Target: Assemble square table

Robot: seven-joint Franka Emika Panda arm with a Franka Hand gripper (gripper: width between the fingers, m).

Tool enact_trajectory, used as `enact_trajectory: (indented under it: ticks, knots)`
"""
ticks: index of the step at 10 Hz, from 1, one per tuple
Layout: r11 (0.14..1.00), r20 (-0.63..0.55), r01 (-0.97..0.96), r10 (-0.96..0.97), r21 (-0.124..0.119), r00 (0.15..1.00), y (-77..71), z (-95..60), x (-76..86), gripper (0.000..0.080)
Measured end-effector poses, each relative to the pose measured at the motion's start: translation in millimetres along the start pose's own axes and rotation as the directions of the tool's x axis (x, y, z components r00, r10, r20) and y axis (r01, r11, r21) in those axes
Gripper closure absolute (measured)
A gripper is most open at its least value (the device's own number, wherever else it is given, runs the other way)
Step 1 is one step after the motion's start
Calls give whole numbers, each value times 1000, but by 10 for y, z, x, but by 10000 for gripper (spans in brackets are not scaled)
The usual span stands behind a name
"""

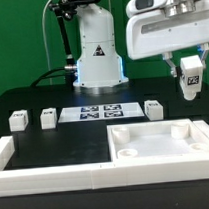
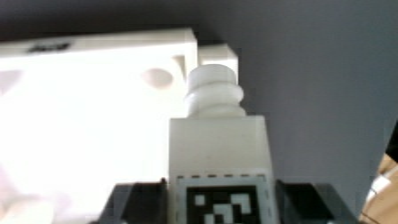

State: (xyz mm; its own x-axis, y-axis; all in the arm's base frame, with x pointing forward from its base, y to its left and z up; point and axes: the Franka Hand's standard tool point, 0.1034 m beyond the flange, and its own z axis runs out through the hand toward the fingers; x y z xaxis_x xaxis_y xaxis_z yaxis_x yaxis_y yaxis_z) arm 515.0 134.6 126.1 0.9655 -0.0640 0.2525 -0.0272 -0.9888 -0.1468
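The white square tabletop panel (image 1: 161,149) lies rim-up at the front of the table, toward the exterior view's right. My gripper (image 1: 190,85) hangs above its far right corner, shut on a short white tagged leg (image 1: 191,78). In the wrist view the leg (image 2: 221,140) points away from the camera, its rounded tip over the edge of the panel (image 2: 89,110) near a corner hole. Three more legs lie on the table: two (image 1: 17,120) (image 1: 48,118) at the exterior view's left and one (image 1: 155,108) right of the middle.
The marker board (image 1: 98,114) lies flat in front of the robot base (image 1: 96,53). A long white U-shaped rail (image 1: 37,175) runs along the front edge and the exterior view's left and right sides.
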Motion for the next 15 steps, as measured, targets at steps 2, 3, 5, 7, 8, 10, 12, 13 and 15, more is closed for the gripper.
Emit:
enact_trajectory:
  ticks: [2,3,5,7,8,10,12,13,15]
  knots:
    - [1000,-131,13,-12,12,991,-41,0,-12,511]
    - [1000,-194,22,-18,18,981,-53,6,-24,511]
    - [998,-240,62,-57,10,969,-15,147,-59,511]
    - [995,-252,100,-97,-2,963,11,259,118,511]
    - [994,-264,106,-104,-3,959,3,225,222,511]
    - [994,-260,110,-108,-4,960,-5,232,223,511]
    - [994,-260,112,-109,-4,960,-3,233,222,511]
    - [994,-258,113,-111,-6,960,8,248,219,511]
    - [991,-265,135,-135,-19,955,71,393,357,511]
